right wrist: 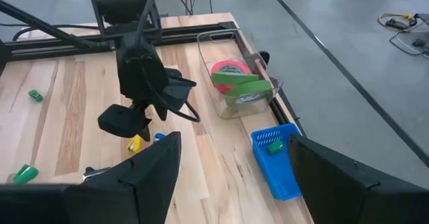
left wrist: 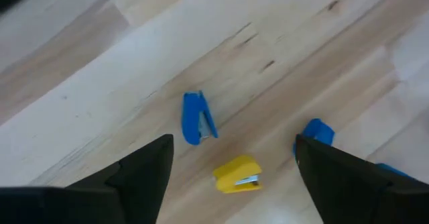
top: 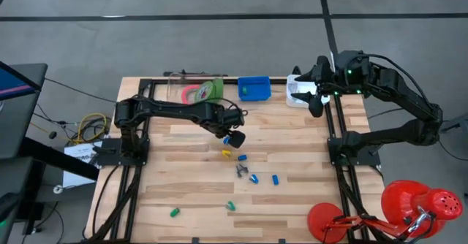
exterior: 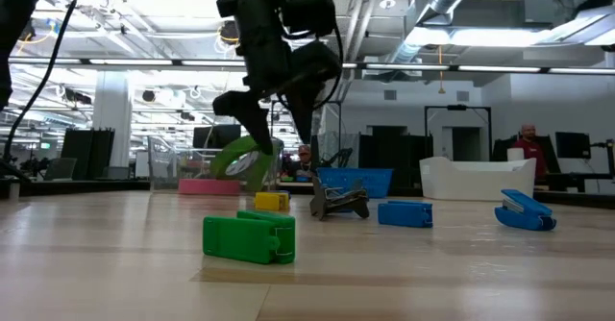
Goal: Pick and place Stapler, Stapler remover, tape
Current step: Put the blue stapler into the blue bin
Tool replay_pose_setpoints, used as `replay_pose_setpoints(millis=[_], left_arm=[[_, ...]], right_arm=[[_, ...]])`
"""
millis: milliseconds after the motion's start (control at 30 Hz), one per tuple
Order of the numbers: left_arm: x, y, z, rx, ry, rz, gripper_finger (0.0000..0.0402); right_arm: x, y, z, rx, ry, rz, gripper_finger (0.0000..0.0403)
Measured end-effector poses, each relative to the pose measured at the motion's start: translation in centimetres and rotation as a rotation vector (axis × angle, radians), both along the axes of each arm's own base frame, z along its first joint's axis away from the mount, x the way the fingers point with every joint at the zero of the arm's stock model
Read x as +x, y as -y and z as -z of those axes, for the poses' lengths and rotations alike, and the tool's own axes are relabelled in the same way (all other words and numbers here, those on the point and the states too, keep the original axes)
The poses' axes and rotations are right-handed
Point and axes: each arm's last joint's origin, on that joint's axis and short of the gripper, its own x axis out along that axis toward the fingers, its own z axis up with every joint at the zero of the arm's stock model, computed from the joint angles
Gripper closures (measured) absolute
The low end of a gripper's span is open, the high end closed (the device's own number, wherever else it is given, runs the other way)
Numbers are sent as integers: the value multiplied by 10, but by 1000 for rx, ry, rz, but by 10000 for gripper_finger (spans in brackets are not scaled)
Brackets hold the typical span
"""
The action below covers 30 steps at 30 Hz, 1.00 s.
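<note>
**Left gripper hangs open above scattered staplers; tape rolls sit in clear bin**

Nearest the low camera lies a small green plastic stapler [exterior: 250, 237] on the pale wooden table [top: 190, 193]. Behind it sit a small yellow stapler [exterior: 271, 201], a dark metal staple remover [exterior: 338, 202] and two small blue staplers [exterior: 405, 212], the right-hand one tilted and less clearly outlined.

The left gripper [top: 232, 137] hangs above the middle of the table with its fingers spread and nothing between them. Its wrist view looks down on the yellow stapler [left wrist: 238, 175] and a blue stapler [left wrist: 198, 119] just beside it; another blue piece is partly hidden behind one dark finger [left wrist: 144, 174].

The tape, one pink-red ring-shaped roll [right wrist: 231, 69] and two green ones stacked against it, rests inside a clear plastic bin [right wrist: 258, 96] at the far edge of the table, left of centre. To its right stands a blue plastic tray [top: 254, 88] holding a small green piece too small to identify.

The right gripper [top: 313, 96] hovers over a white container [top: 294, 98] at the far right, fingers apart and empty; the container is partly covered by the arm. One more green stapler lies near the front edge.
</note>
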Motion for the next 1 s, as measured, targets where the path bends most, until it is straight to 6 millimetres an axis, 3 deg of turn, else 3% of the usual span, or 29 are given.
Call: replay_pose_setpoints(millis=[200,733,1000], left_arm=[[-6,-5,10,14,-31,-19,83],[-12,-6,41,46,-15,-40,111],[-6,-5,55,45,-21,-34,116]], right_arm=[[0,0,0,10,4,6,138],[0,0,0,25,10,16,138],[0,0,0,26,11,17,138]])
